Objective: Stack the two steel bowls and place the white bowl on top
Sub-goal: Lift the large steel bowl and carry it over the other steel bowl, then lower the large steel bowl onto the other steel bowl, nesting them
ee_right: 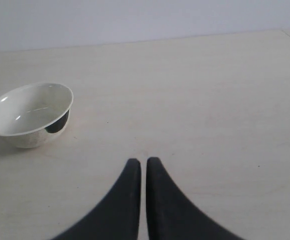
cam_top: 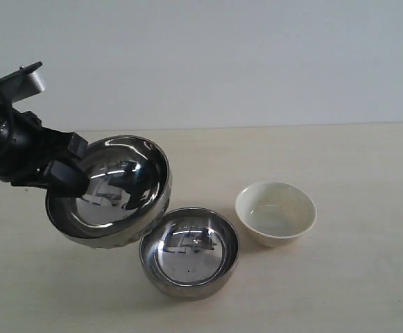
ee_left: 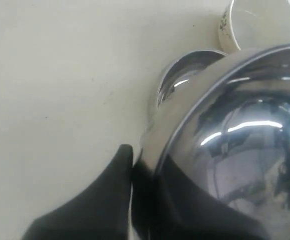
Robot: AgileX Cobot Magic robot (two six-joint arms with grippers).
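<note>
— As we start at the left, what does the left hand (cam_top: 62, 182) carry?
— It grips one steel bowl (cam_top: 118, 184) by the rim, one finger inside and one outside. That bowl is tilted, with its shiny inside facing up, to the left and towards the camera.
— And next to it?
— The other steel bowl (cam_top: 189, 251) stands upright on the tabletop (cam_top: 354, 277), near the middle. The tilted bowl's low edge hangs right by its rim, and I cannot tell whether they touch.
— Further right?
— The white bowl (cam_top: 276, 211) sits upright on the tabletop just beside the standing steel bowl, with a small gap between them. Nothing is inside it.
— What about the right hand (ee_right: 143, 165)?
— Only its own wrist camera shows it. Its two dark fingers are pressed nearly together with a thin slit between them, and they hold nothing. It hovers over bare tabletop, well apart from the white bowl.
</note>
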